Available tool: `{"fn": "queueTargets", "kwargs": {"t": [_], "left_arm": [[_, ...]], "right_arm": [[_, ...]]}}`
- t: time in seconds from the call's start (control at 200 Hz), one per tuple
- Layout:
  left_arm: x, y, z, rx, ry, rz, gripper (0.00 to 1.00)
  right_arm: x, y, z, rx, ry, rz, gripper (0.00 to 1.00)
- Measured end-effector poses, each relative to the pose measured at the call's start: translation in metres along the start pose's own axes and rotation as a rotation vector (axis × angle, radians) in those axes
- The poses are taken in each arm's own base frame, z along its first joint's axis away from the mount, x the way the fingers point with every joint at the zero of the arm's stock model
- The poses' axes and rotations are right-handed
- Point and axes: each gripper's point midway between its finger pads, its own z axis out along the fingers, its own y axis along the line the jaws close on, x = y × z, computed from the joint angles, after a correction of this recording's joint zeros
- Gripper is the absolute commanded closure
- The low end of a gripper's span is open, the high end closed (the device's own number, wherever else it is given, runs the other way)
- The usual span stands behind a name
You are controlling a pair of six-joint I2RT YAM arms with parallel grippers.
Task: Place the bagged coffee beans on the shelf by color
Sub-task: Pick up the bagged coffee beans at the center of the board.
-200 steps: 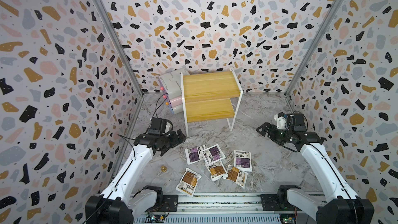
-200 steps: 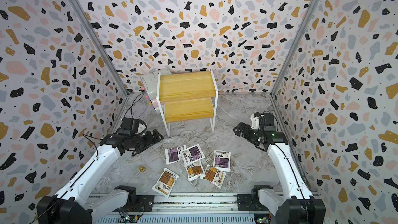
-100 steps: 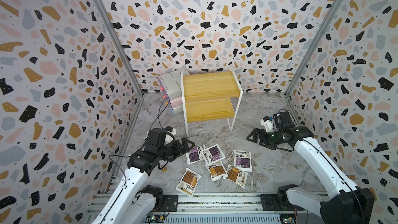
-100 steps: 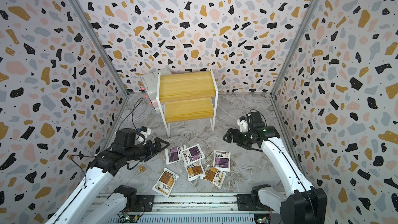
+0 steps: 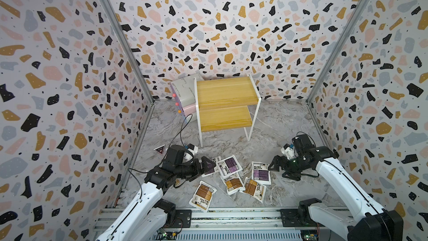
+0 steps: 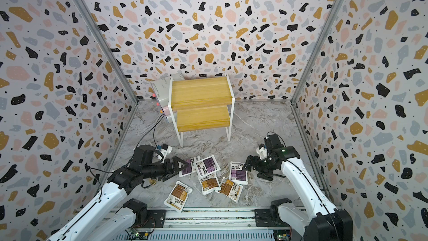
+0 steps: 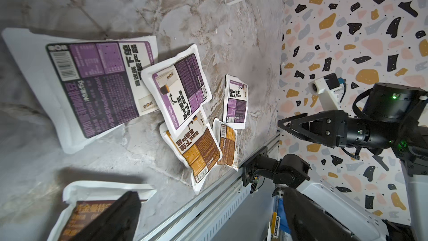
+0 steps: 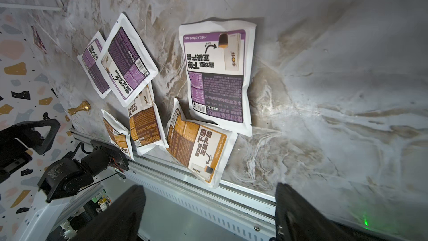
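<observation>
Six bagged coffee beans lie scattered on the marble floor in front of the shelf (image 5: 225, 103) (image 6: 201, 103), whose two yellow boards are bare. The purple pouches (image 5: 229, 165) (image 5: 261, 172) lie farther back, the brown ones (image 5: 234, 183) (image 5: 253, 187) (image 5: 203, 195) nearer the front rail. My left gripper (image 5: 206, 165) (image 6: 178, 166) (image 7: 213, 223) is open, low over the leftmost purple pouch (image 7: 92, 82). My right gripper (image 5: 275, 166) (image 6: 247, 164) (image 8: 208, 216) is open just right of the rightmost purple pouch (image 8: 217, 75). Nothing sits between either pair of fingers.
White and pink boxes (image 5: 185, 93) stand behind the shelf's left side. A small brass piece (image 8: 80, 108) lies left of the pouches, under my left arm. A triangular sticker (image 5: 159, 150) lies on the floor. The metal rail (image 5: 231, 214) borders the front; patterned walls close three sides.
Both arms have swung inward toward the pouches. The left gripper reached right over the leftmost purple pouch; the right gripper moved left and down beside the rightmost purple pouch.
</observation>
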Motion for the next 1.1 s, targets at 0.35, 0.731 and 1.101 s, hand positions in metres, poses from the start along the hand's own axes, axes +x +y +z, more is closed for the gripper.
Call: {"fn": "queueTargets", "kwargs": {"t": [0.35,0.731,1.101], "left_arm": [[-0.004,-0.001,0.016,0.018,0.040,-0.032,0.00],[0.007,-0.013,0.048,0.043,0.130,0.004,0.00],[0.008,-0.018,0.049,0.055,0.123,0.030,0.00]], "right_arm": [[-0.004,0.006,0.018,-0.057,0.080,-0.004,0.07],[0.004,0.001,0.027,-0.066,0.129,-0.029,0.07],[0.013,-0.009,0.037,-0.054,0.156,-0.007,0.07]]}}
